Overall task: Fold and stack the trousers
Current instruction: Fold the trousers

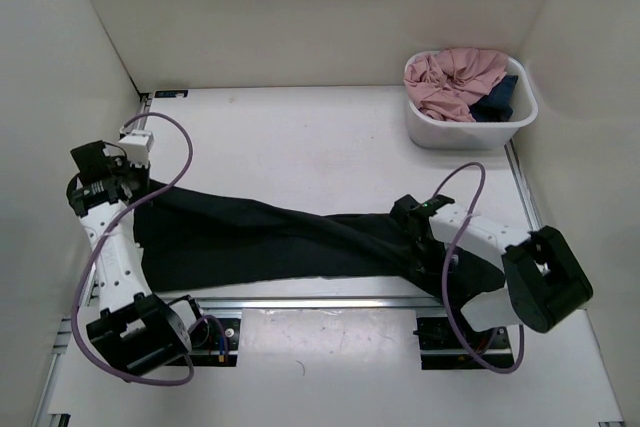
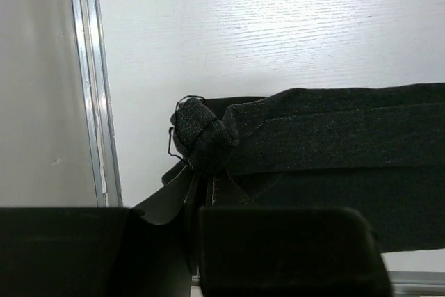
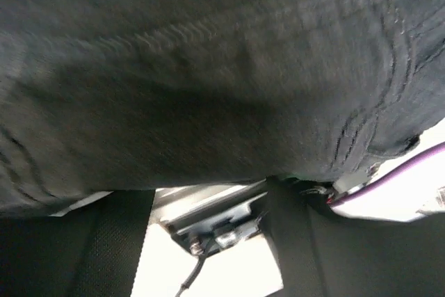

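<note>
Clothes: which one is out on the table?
The black trousers, spread across the table; the pink garment and the dark blue garment sit bundled in the white tub.

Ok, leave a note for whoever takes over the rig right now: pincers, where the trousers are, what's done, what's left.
Left pincer: shut on the left end of the trousers.
Right pincer: open at the right end; the fabric lies against its tips and does not look gripped.
Trousers: stretched left to right along the near side of the table, apart from the basket at far right.
Done: laid out lengthwise.
Left: no end-to-end fold shows yet, so fold, then stack.
</note>
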### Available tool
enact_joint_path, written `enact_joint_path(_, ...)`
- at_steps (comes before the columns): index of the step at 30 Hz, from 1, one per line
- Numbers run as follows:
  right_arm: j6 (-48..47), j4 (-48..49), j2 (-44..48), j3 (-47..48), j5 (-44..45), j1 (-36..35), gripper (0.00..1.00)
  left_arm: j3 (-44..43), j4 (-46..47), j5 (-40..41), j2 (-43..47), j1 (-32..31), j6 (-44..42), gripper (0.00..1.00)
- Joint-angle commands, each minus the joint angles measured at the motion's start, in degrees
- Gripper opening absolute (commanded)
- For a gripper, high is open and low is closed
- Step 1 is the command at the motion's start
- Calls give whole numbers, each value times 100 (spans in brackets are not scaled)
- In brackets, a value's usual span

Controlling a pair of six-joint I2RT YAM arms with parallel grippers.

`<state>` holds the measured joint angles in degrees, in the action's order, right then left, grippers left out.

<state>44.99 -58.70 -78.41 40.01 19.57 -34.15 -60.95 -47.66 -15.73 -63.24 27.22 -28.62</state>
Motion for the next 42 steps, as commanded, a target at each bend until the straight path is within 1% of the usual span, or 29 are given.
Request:
enact_joint_path(1,53,218,-419,393,810,-30,44,-391,379,-62,-179,20,76,14)
enact_joint_path(3,53,218,-639,577,960,22,20,-549,380,-62,-346,20,76,14)
enact_joint_path(4,53,88,-640,656,1013,23,6,-724,380,-62,-512,20,76,14)
enact_joint_path(5,53,17,-640,736,1074,23,2,-812,432,-62,-592,20,76,14)
enact_joint_path(8,-69,-466,-465,1297,1241,23,0,-1138,494,-176,-943,20,76,14)
enact_joint_path(9,-261,-624,-386,1516,1459,92,0,-1243,547,-229,-1066,20,76,14)
enact_joint_path(10,-420,-913,-385,2058,1566,215,0,-1496,547,-281,-1320,20,76,14)
enact_joint_path(12,-806,-1134,-499,2719,1733,461,0,-1779,600,-343,-1602,-85,24,14)
enact_joint_path(13,-1234,-1214,-595,3071,1786,601,0,-1919,652,-283,-1743,-86,23,14)
enact_joint_path(14,-1473,-1267,-875,3422,1787,925,0,-2251,653,-282,-2049,-233,23,14)
enact_joint_path(15,-1659,-1337,-1060,4122,1787,1084,0,-2429,653,-221,-2200,-235,23,14)
enact_joint_path(16,-2017,-1337,-1262,4460,1787,1217,0,-2605,653,-220,-2323,-235,23,14)
enact_joint_path(17,-2177,-1337,-1708,4776,1787,1401,0,-2893,653,-220,-2524,-235,23,14)
enact_joint_path(18,-2292,-1390,-1947,5084,1787,1463,0,-3009,653,-168,-2596,-235,23,14)
enact_joint_path(19,-2467,-1390,-2176,5566,1787,1516,0,-3080,653,-168,-2597,-235,-90,14)
enact_joint_path(20,-2521,-1390,-2561,5762,1839,1604,0,-3081,653,-168,-2597,-235,-161,14)
enact_joint_path(22,-2522,-1478,-2828,6035,1840,1666,0,-2871,653,-168,-2334,-235,-423,14)
enact_joint_path(23,-2522,-1478,-2829,6036,1892,1666,0,-2409,653,-168,-2150,-235,-816,14)
enact_joint_path(24,-2522,-1400,-2777,5906,1892,1666,0,-2117,653,-168,-1713,-235,-1021,14)
enact_joint_path(25,-2522,-1329,-2680,5730,1892,1666,0,-1801,653,-168,-1483,-148,-1205,14)
enact_joint_path(26,-2522,-1242,-2375,5511,1892,1666,0,-1485,653,-168,-1263,-77,-1494,14)
enact_joint_path(27,-2522,-1145,-2198,5004,1840,1666,0,-846,653,-63,-878,89,-1645,14)
enact_joint_path(29,-2522,-951,-1672,4492,1726,1666,0,-280,522,78,-550,274,-2005,14)
enact_joint_path(30,-2522,-898,-1486,4237,1612,1666,0,123,460,78,-418,536,-2085,14)
enact_joint_path(31,-2426,-715,-1136,3704,1472,1666,0,275,372,131,-191,652,-2147,14)
enact_joint_path(33,-2260,-460,-809,3147,1060,1613,0,565,136,131,30,854,-2261,14)
enact_joint_path(35,-2153,-169,-527,2507,909,1613,0,1039,81,131,434,987,-2402,14)
enact_joint_path(37,-2100,-46,-473,2232,707,1552,0,1530,81,131,863,1109,-2534,14)
enact_joint_path(42,-2047,60,-350,1774,706,1500,0,2227,-24,377,1542,1110,-2648,14)
